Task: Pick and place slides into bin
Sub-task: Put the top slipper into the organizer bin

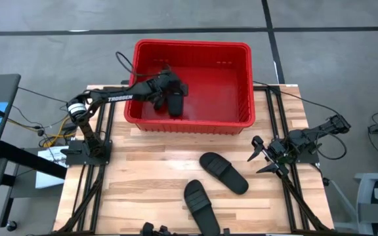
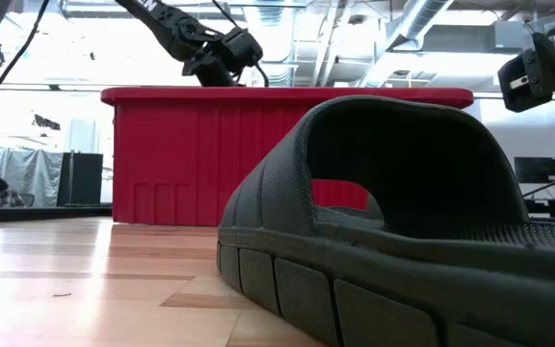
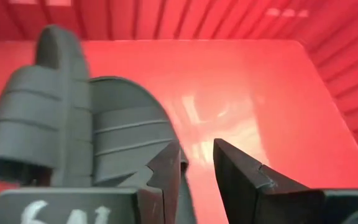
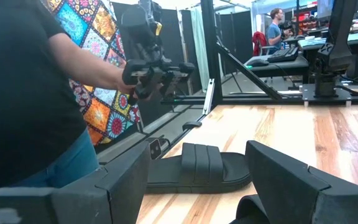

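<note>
The red bin (image 1: 192, 121) stands at the table's far middle. My left gripper (image 1: 170, 90) reaches into it from the left, fingers a little apart with only the bin's floor (image 3: 241, 93) between them (image 3: 197, 163). Black slides (image 3: 79, 124) lie on the bin's floor right beside one finger; they also show in the high view (image 1: 175, 103). Two more slides lie soles down on the table, one at the near middle (image 1: 224, 172) and one by the near edge (image 1: 201, 204). My right gripper (image 1: 262, 158) hangs open and empty at the table's right. My left gripper holds nothing between its fingers. The outer side of one finger (image 3: 166, 171) stands right against the edge of a slide's sole (image 3: 135, 143) in the bin. I cannot tell whether they touch.
The bin's ribbed walls (image 3: 229, 18) rise around my left gripper. A person in a black shirt (image 4: 23, 93) stands beyond the table's near edge, holding a hand-held device (image 4: 151, 68). Bare wood lies between the bin and the two slides (image 1: 149, 154).
</note>
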